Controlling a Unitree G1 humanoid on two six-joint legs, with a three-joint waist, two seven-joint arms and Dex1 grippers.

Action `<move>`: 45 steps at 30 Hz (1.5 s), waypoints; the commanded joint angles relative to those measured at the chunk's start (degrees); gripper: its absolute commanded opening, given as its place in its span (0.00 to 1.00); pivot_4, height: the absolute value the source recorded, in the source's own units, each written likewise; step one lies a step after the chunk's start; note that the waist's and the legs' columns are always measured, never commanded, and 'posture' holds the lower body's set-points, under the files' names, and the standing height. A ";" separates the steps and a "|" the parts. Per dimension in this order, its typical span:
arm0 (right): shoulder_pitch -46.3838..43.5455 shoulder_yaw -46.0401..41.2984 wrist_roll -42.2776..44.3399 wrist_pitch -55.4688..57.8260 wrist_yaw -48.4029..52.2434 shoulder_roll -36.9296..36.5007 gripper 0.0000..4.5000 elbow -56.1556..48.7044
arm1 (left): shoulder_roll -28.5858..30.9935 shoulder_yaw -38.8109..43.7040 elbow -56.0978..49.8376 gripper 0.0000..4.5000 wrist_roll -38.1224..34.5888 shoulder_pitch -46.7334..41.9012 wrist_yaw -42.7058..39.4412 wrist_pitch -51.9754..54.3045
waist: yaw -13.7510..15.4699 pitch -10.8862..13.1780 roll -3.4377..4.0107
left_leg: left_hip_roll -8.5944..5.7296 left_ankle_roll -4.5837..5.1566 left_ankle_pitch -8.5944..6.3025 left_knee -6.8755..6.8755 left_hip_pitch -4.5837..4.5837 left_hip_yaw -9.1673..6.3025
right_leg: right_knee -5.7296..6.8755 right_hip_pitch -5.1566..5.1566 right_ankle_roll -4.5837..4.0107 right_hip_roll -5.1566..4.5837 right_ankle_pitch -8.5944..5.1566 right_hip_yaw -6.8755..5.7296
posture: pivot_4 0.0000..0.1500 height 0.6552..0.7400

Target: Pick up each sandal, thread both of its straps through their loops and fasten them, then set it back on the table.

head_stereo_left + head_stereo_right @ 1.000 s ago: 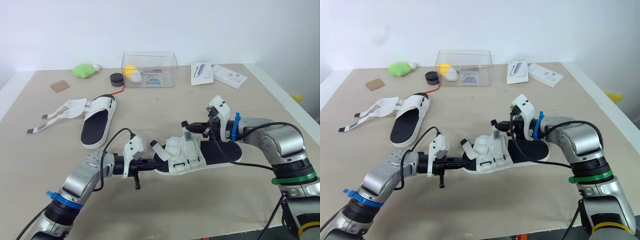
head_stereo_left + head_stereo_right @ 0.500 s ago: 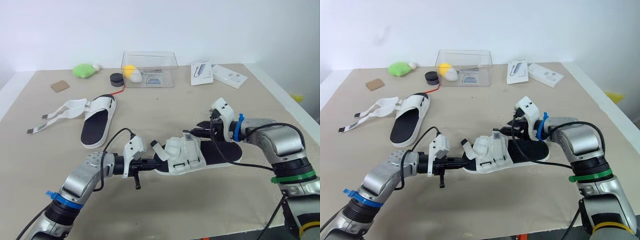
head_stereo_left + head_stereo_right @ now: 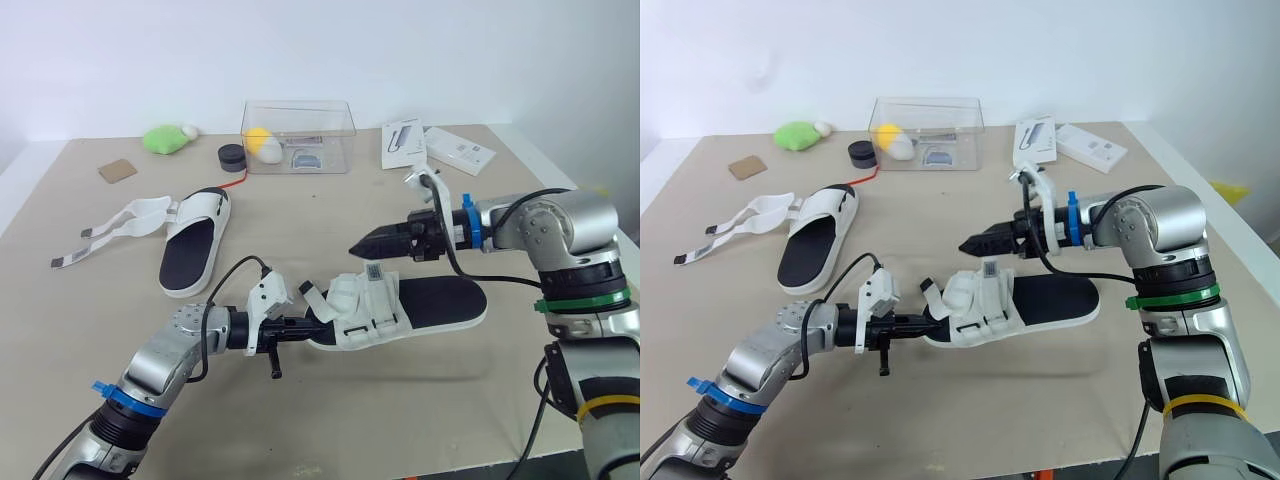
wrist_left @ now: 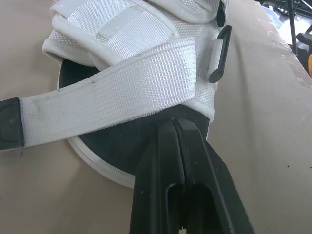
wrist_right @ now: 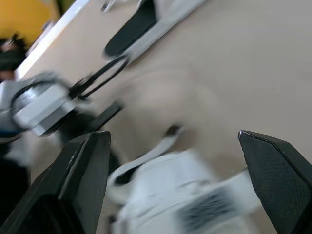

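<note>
Left fingers [image 4: 158,165] closed at sandal [image 3: 440,302] toe, hold unclear, right fingers [image 5: 80,183] spread, empty

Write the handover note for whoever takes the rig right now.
Left gripper: jaws shut, tips at the near sandal's toe; grip unclear.
Right gripper: jaws open, hovering above that sandal, holding nothing.
Near sandal lies on the table; one strap end loose by the toe.
Far sandal: straps splayed open.
Left: finish near sandal's fastening, then do far sandal.

The right hand [image 3: 358,245] has lifted off the sandal [image 3: 440,300] (now clear of its straps) and hangs above it.
</note>
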 commanded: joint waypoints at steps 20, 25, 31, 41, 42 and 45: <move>-3.60 9.52 1.36 11.41 -7.80 8.28 0.99 -7.02 | -0.74 -0.28 0.18 0.00 0.80 0.43 1.76 0.35 | -0.14 -0.01 0.02 | -0.01 0.00 0.00 0.06 -0.14 -0.02 | 0.01 -0.09 0.03 -0.01 0.05 -0.03 | 1.00 1.00; -3.01 11.38 1.75 11.29 -8.26 8.63 0.99 -8.63 | -0.97 -0.18 0.20 0.00 0.96 0.41 1.84 0.21 | -0.13 -0.01 0.02 | -0.02 0.00 0.00 0.06 -0.18 -0.03 | 0.00 -0.10 0.03 -0.02 0.05 -0.04 | 1.00 1.00; -2.99 14.21 1.01 10.22 -8.31 7.99 0.99 -8.99 | -1.10 -0.22 0.09 0.00 1.00 0.48 1.96 0.25 | -0.13 -0.01 0.02 | -0.02 0.00 0.00 0.06 -0.19 -0.05 | 0.00 -0.11 0.03 -0.02 0.04 -0.06 | 1.00 1.00; -2.90 14.21 -0.30 8.36 -8.82 8.53 0.12 -6.97 | -1.34 -0.11 0.19 0.00 1.07 0.72 2.20 -0.04 | -0.14 -0.02 0.02 | -0.02 0.00 0.00 0.07 -0.19 -0.05 | 0.00 -0.11 0.04 -0.02 0.05 -0.06 | 1.00 1.00; -2.68 13.20 -0.28 8.22 -9.23 9.00 0.01 -6.71 | -1.33 -0.11 0.21 0.00 1.07 0.74 2.20 -0.07 | -0.15 -0.02 0.01 | -0.02 0.00 0.00 0.08 -0.19 -0.05 | 0.00 -0.10 0.04 -0.02 0.06 -0.06 | 1.00 1.00; -1.71 10.39 -0.39 6.75 -9.88 9.09 0.01 -6.51 | -1.26 -0.09 0.17 0.00 1.09 0.83 2.30 -0.17 | -0.17 -0.02 0.01 | -0.01 0.02 0.02 0.10 -0.18 -0.05 | 0.00 -0.10 0.05 -0.02 0.10 -0.06 | 1.00 1.00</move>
